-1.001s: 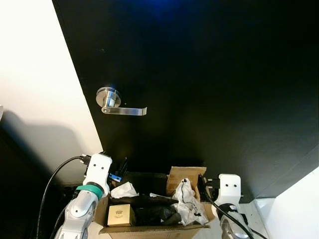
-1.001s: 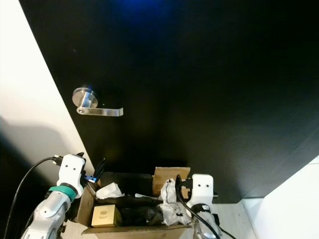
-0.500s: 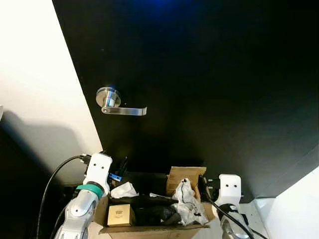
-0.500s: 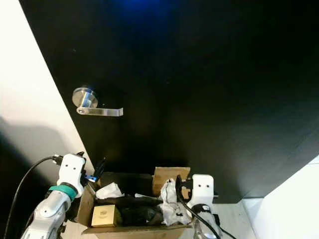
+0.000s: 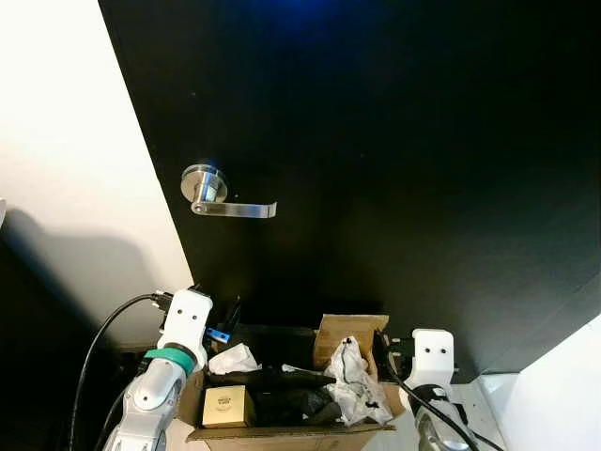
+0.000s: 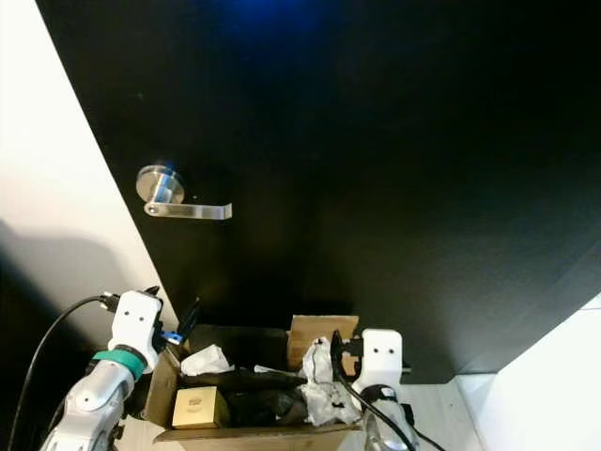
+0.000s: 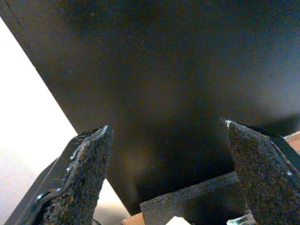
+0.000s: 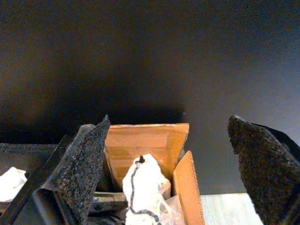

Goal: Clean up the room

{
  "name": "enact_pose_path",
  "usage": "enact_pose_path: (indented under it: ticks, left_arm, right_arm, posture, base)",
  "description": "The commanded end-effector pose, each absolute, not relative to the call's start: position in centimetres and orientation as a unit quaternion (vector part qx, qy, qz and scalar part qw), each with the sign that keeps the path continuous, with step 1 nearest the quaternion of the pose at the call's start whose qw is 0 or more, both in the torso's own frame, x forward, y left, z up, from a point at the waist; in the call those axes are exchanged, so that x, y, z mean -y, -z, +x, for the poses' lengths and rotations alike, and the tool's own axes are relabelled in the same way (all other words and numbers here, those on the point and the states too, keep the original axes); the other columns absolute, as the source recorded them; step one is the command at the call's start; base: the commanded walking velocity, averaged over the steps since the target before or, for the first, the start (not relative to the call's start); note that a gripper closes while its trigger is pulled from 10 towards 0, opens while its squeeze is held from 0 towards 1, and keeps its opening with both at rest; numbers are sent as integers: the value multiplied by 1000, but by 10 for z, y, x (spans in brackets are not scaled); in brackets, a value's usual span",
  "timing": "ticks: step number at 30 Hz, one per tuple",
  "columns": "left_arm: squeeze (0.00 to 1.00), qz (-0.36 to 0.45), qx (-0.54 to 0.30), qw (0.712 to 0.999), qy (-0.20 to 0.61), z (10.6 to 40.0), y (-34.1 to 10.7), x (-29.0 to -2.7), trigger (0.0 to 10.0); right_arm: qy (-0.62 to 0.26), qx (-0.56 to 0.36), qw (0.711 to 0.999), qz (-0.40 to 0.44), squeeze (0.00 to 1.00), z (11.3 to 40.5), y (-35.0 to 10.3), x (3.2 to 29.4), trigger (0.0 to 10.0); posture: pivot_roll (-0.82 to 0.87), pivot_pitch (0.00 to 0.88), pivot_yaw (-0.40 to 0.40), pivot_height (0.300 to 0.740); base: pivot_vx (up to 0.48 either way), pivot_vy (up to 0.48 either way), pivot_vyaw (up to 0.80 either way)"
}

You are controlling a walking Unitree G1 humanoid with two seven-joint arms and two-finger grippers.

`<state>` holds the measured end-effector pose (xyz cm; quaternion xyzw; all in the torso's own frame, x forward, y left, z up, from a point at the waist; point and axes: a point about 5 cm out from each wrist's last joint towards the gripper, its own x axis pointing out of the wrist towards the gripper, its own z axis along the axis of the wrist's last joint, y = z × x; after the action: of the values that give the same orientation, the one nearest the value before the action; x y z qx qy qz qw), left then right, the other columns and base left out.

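Observation:
An open cardboard box sits low in front of me between my two arms. It holds a crumpled white-and-black plastic wad, a white tissue, a small tan carton and dark items. My left gripper is at the box's left side, open, its fingers spread with only the door behind them. My right gripper is at the box's right side, open too, looking over a raised brown flap. Nothing lies between either pair of fingers.
A black door stands close ahead, shut, with a silver lever handle at its left. A white wall borders it on the left and a pale wall shows at the lower right. Cables run along both arms.

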<state>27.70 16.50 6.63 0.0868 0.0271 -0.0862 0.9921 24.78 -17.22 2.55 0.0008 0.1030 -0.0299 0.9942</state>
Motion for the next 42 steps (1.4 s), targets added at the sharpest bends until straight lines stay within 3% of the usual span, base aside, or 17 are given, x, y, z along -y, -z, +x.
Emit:
enact_pose_path:
  ticks: [1,15,31,42]
  left_arm:
    - [0,90,-37,992,86,276,-62,-164,10000]
    - [0,84,-33,992,87,276,-64,-164,10000]
    - [0,82,-31,992,89,276,-63,-163,10000]
    - [0,93,-41,991,88,278,-62,-162,10000]
  right_arm:
    - [30,-111,993,2,0,246,-21,173,10000]
    - [27,-111,993,3,0,247,-22,171,10000]
    - [25,-111,994,4,0,248,-22,171,10000]
    - [30,-115,993,6,0,246,-21,173,10000]
  posture:
    - [3,0,69,740]
    - [4,0,65,740]
    - [4,0,65,740]
    - [6,0,62,740]
  base:
    - [0,0,0]
    - [0,0,0]
    - [-281,0,0]
    - [0,0,0]
